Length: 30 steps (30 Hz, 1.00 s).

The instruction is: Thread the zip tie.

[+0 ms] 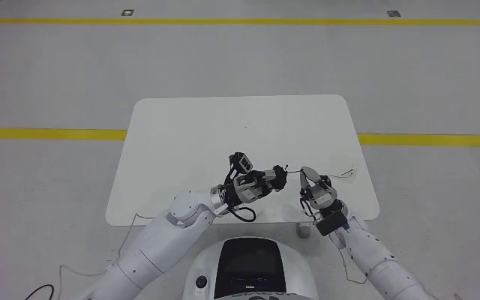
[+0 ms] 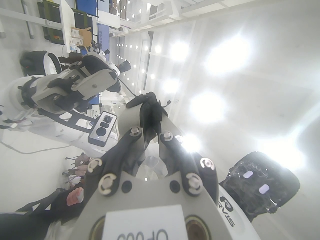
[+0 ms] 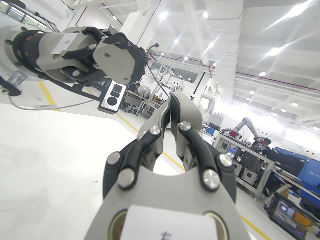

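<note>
A white rounded-corner bench (image 1: 187, 142) stands on a pale grey floor (image 1: 60, 75) crossed by two yellow painted stripes (image 1: 60, 134). Two small dark square plates (image 1: 127, 13) lie beyond.

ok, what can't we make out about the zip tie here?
Whether the zip tie is threaded: top view, too small.
Where the left gripper pinches it: left wrist view, shut jaws cover it.
Its end in the right gripper: right wrist view, hidden inside shut jaws.

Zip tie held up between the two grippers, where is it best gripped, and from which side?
Pinch the zip tie across its thin strap, from the side, as the right gripper does. It is slender and curves, so gripping close to the left gripper, shut near its other end, probably keeps the span between them steady.
</note>
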Available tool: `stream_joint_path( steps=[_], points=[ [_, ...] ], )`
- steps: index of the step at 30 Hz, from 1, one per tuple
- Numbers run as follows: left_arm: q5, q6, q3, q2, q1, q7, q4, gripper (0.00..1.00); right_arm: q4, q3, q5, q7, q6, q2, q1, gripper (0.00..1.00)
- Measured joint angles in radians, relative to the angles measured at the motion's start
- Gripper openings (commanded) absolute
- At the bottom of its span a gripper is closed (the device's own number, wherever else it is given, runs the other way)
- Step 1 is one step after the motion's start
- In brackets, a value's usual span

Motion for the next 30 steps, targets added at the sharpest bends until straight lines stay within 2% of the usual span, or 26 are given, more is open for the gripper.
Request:
stream_joint_path(
  steps=[30],
  points=[
    [0.0, 0.0, 0.0, 0.0, 0.0, 0.0, 0.0, 0.0, 0.016, 0.016, 0.0, 0.003, -0.001, 0.002, -0.005, 0.0]
  ],
)
